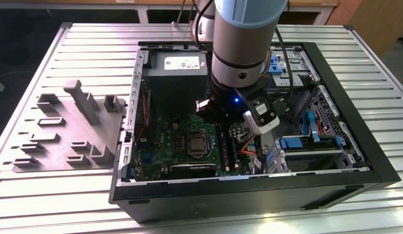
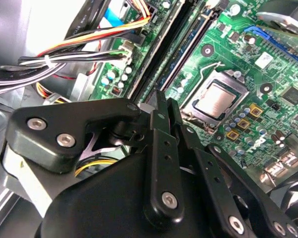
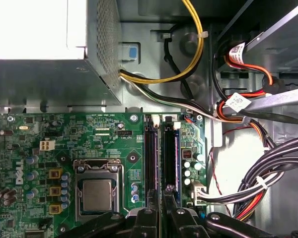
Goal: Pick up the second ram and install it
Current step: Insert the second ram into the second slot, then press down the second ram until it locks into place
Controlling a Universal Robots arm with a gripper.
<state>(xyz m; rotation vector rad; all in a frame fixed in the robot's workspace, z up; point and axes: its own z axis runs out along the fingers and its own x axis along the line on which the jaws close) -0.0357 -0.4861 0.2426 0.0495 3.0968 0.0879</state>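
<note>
Exterior view: hangs low inside the open case [image 1: 367,146], over the motherboard [image 1: 168,141]. First wrist view: clamps the gripper [image 3: 163,213] on the second ram [image 3: 170,158], edge-on in its slot, apparently for square seating. Second wrist view: keeps fingers [image 2: 158,114] parallel to the slot.

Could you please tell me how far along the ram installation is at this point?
Done: a blue-green strip, apparently the second ram, already stands in a slot on the motherboard. In hand: the gripper sits right over its end, inside the computer case. Left: I cannot tell whether it is fully seated or the slot's clips are closed.
</note>
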